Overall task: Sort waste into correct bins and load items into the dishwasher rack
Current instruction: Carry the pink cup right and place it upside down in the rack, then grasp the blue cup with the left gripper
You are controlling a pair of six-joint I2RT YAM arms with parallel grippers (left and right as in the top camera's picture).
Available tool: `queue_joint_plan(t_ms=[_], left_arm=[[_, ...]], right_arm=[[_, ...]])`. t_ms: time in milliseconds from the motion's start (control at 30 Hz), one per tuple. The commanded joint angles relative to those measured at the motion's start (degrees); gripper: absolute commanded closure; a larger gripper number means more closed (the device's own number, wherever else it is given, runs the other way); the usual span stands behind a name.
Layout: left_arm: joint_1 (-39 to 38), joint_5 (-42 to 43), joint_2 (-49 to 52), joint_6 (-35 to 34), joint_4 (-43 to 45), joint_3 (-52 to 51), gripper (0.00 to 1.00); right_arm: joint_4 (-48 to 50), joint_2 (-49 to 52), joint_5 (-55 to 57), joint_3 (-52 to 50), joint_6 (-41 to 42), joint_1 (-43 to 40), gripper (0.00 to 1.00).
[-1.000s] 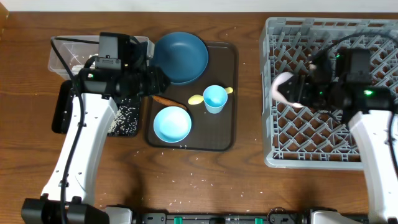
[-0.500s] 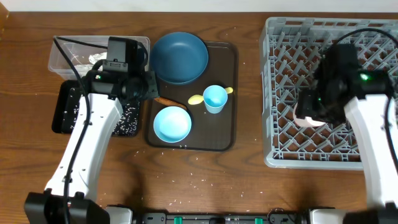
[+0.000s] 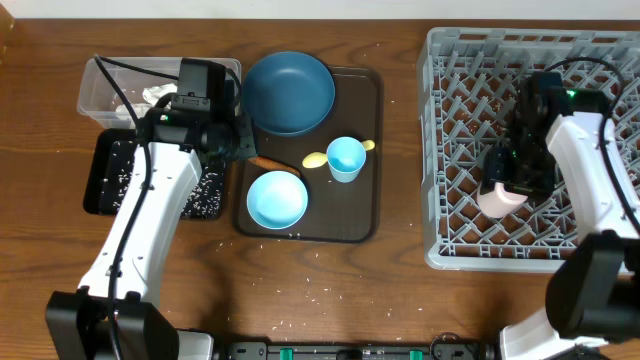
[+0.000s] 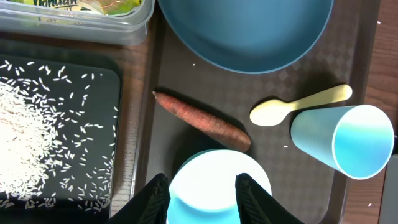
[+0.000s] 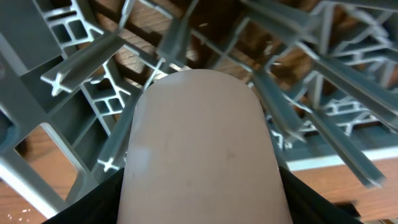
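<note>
Pink cup (image 3: 497, 199) gripped, right claw (image 3: 507, 182) over rack (image 3: 470, 60)

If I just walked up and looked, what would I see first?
The big grey rack on the right catches the eye, with the right gripper holding a pink cup among its pegs. In the middle, a brown tray carries a dark blue plate, a light blue bowl and a blue cup. White rice speckles the black tray at left.
</note>
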Motion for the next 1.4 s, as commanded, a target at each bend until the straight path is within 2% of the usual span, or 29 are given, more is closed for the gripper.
queue_joint_plan(t_ms=[0,133,200,400,667,833,1000,1033,1067,1200,1267,1367], left_arm=[[-0.1,-0.7,0.9,0.3,0.0,-0.9,0.62],[-0.1,-0.7,0.9,0.3,0.0,-0.9,0.62],[-0.2,-0.7,0.9,0.3,0.0,-0.9,0.62],[-3.5,-0.7,0.9,0.4,1.9,-0.9,0.56],[-15.2,-0.7,6.3,0.6,13.4,-0.9,0.41],[-19.7,-3.9,14.1,1.2,17.2,-0.9,0.4],[-20.1,-4.6,18.7,-0.2,17.6,-0.9,0.4],[-20.1,-4.6,19.2,-0.2,17.6,-0.9,0.42],[-20.1,-4.6,19.3,-0.2,17.6,-0.9,0.49],[-20.1,-4.6,19.3,-2.3,18.0,-0.7,0.87],[-20.0,-4.6,18.9,-3.8,17.9,-0.2,0.94],[-19.8,-4.5,17.2,-5.8,16.7,1.3,0.94]], right_arm=[[0.2,2.0,-1.4,0.3,-1.9,-0.2,0.32],[0.2,3.0,-1.4,0.3,-1.8,-0.2,0.06],[0.2,2.8,-1.6,0.5,-1.8,-0.2,0.01],[0.1,0.1,-2.8,2.8,-1.8,-0.2,0.01],[-0.2,-6.6,-2.8,7.6,-1.8,-0.2,0.01],[-0.1,-10.2,-5.2,7.6,-2.0,-0.2,0.01],[0.0,-11.4,-6.6,7.6,-3.5,-0.2,0.01],[0.0,-11.4,-6.7,7.6,-3.6,-0.2,0.01],[0.2,-11.4,-6.7,7.6,-3.7,-0.2,0.01],[0.7,-11.4,-6.7,7.5,-3.8,-0.2,0.01],[0.9,-11.4,-6.7,7.5,-3.8,-0.2,0.01],[1.5,-11.4,-7.1,7.5,-3.8,-0.2,0.01]])
